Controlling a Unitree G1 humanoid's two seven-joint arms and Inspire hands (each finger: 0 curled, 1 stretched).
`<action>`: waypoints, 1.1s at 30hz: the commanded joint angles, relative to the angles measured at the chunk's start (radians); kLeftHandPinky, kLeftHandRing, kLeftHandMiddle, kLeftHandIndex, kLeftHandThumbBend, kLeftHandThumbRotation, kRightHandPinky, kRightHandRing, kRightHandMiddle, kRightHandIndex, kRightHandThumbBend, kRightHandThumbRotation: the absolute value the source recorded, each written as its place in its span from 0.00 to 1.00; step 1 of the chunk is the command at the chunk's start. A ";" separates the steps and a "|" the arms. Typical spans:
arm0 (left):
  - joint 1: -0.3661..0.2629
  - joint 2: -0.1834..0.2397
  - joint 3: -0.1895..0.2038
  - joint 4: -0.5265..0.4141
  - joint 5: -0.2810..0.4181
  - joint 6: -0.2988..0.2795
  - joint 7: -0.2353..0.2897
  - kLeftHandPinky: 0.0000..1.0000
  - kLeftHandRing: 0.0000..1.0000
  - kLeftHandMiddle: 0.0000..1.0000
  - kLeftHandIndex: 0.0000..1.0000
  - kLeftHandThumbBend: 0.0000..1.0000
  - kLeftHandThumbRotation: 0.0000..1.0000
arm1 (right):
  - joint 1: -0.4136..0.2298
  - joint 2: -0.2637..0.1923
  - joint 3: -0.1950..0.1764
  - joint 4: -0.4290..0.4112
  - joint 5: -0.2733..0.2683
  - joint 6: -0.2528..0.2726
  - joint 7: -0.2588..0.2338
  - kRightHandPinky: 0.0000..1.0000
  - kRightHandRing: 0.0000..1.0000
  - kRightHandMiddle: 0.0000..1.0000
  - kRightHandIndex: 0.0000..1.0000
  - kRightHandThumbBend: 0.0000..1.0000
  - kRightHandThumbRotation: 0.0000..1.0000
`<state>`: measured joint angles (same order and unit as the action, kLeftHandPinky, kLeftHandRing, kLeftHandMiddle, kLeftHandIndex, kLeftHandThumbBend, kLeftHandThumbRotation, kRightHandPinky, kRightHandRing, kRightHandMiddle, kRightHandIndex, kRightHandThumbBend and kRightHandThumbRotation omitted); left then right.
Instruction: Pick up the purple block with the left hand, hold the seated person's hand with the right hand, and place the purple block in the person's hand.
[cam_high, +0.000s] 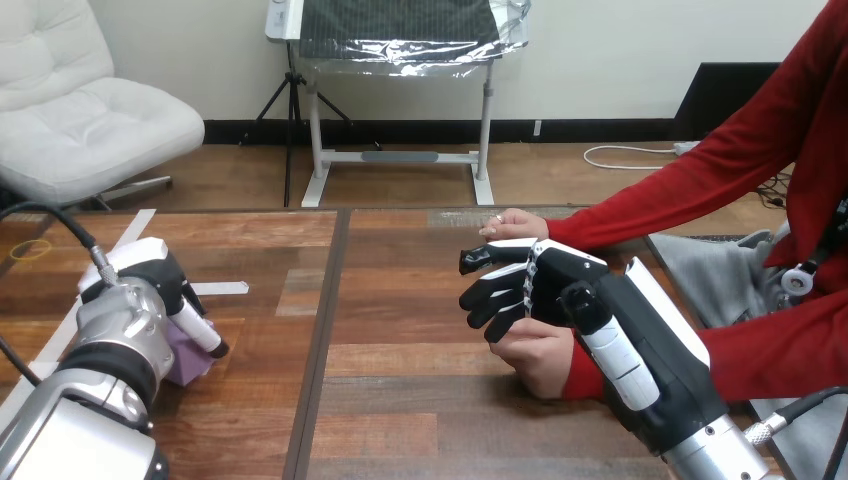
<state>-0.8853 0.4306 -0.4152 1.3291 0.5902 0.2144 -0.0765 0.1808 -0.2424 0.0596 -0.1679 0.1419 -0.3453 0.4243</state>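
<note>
- Your left hand (150, 285) is at about 8 o'clock on the wooden table (400, 400), with its back turned up toward the head camera.
- Its fingers (203, 333) curl down over the purple block (188, 362), but you do not yet have a clasp on it. The block sits under and just to the 4 o'clock side of the palm. You cannot tell whether it has left the surface.
- Your right hand (545, 285) is at about 3 o'clock from the table's middle, and its fingers reach out toward 9 o'clock, relaxed and only slightly bent. They grasp nothing.
- The person's lower hand (540, 355) lies directly beneath your right hand, at its 6 o'clock side, loosely closed, with a red sleeve behind it. None of your fingers wrap round it. Whether the two actually touch cannot be told.
- The person's upper hand (512, 224) rests on the table at 12 o'clock from your right hand, apart from it.
- The purple block is well apart from both of the person's hands, far off toward 9 o'clock from them.
</note>
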 joint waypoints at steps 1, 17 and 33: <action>-0.058 0.009 0.007 -0.022 -0.001 -0.008 0.038 0.19 0.26 0.36 0.56 0.67 0.00 | -0.042 -0.005 -0.013 -0.034 0.003 -0.007 -0.005 0.49 0.57 0.61 0.69 0.82 1.00; -0.056 0.009 0.011 -0.022 -0.007 -0.011 0.053 0.22 0.29 0.39 0.55 0.76 0.00 | -0.044 -0.005 -0.012 -0.034 0.004 -0.007 -0.004 0.49 0.57 0.61 0.69 0.82 1.00; -0.055 0.013 0.009 -0.025 -0.008 -0.012 0.049 0.22 0.29 0.38 0.51 0.81 0.00 | -0.044 -0.006 -0.013 -0.031 0.001 -0.009 -0.004 0.49 0.57 0.61 0.69 0.81 1.00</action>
<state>-0.8853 0.4299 -0.4092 1.3291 0.5811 0.2115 -0.0458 0.1808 -0.2424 0.0596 -0.1679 0.1418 -0.3452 0.4243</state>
